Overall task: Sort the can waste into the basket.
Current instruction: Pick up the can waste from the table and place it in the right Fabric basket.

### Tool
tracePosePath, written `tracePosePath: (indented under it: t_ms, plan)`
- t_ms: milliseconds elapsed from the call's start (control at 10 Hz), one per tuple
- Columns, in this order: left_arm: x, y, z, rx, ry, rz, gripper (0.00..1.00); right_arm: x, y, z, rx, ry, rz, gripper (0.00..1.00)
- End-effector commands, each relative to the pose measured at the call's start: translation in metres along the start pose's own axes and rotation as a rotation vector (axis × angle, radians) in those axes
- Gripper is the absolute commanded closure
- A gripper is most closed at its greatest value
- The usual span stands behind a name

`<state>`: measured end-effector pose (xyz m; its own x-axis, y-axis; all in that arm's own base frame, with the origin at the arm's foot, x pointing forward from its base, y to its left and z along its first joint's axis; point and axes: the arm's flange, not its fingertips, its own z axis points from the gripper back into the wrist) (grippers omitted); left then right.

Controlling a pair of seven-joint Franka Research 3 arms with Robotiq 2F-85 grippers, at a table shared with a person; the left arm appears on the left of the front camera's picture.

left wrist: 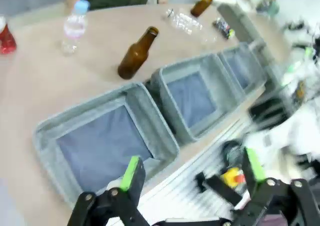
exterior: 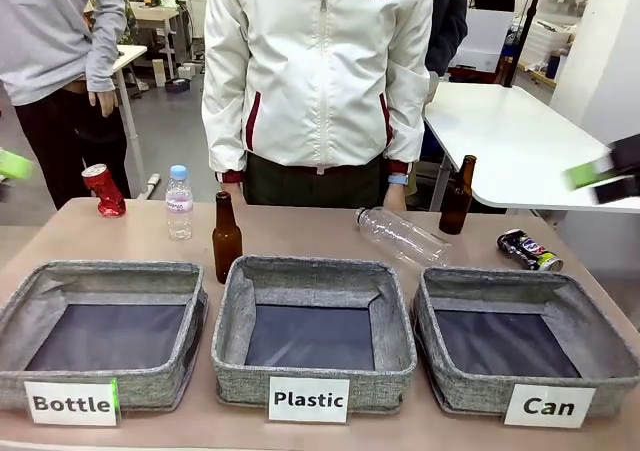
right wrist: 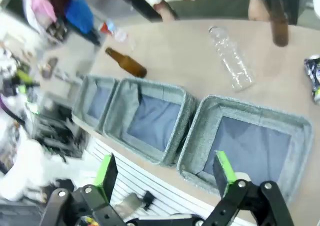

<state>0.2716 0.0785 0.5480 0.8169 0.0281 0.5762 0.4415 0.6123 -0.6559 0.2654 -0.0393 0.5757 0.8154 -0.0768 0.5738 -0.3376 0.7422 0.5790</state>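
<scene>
Evidently no can is sorted yet: the Can basket [exterior: 500,281] at the near right corner of the surface [exterior: 300,226] shows a bare dark bottom. 3 grey baskets line the near edge, each with a white card facing the robot, so every kind of waste has its own bin. The Plastic basket [exterior: 310,266] is in the middle and the Bottle basket [exterior: 110,269] is at the near left corner.

The 2 cans lie well apart. The dark can [exterior: 530,250] rests on its side just behind the Can basket's far rim, near the right edge. That looks like a short carry for the arm on that side. The red can [exterior: 104,191], crushed and leaning, stands at the far left corner, near an upright water bottle [exterior: 179,201]. It is the longer job, since it must cross the whole row.

Between the cans stand a brown bottle [exterior: 227,238] and, further right, a second brown bottle [exterior: 458,196], with a clear bottle [exterior: 402,236] lying flat between those 2. They are waste to sort too, not just clutter to steer around.

Both arms are held back, high above the near edge. The left tool [left wrist: 192,168] has its fingers spread wide with nothing between them, and so does the right tool [right wrist: 165,171], which looks down over the Can basket. The person [exterior: 320,71] stands at the far edge, hands down, touching nothing.
</scene>
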Motion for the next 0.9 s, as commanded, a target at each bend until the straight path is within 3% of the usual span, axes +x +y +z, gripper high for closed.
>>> tracePosePath:
  t_ms: [0,300,500,600,700,800]
  plan:
    - [-0.092,0.093,0.022,-0.132,-0.241,0.218,0.00,-0.098,-0.090,0.006,0.117,-0.255,-0.263,0.00]
    - [-0.137,0.159,0.038,-0.172,-0.410,0.437,0.00,-0.133,-0.172,0.030,0.201,-0.389,-0.491,0.00]
    - [-0.173,0.163,0.024,-0.195,-0.557,0.476,0.00,-0.137,-0.222,0.019,0.265,-0.360,-0.591,0.00]
    - [-0.178,0.155,0.014,-0.171,-0.599,0.481,0.00,-0.139,-0.229,0.013,0.231,-0.356,-0.618,0.00]
    - [-0.142,0.205,0.097,-0.156,-0.488,0.506,0.00,-0.110,-0.238,0.091,0.205,-0.387,-0.607,0.00]
    - [-0.142,0.205,0.097,-0.156,-0.488,0.506,0.00,-0.110,-0.238,0.091,0.205,-0.387,-0.607,0.00]
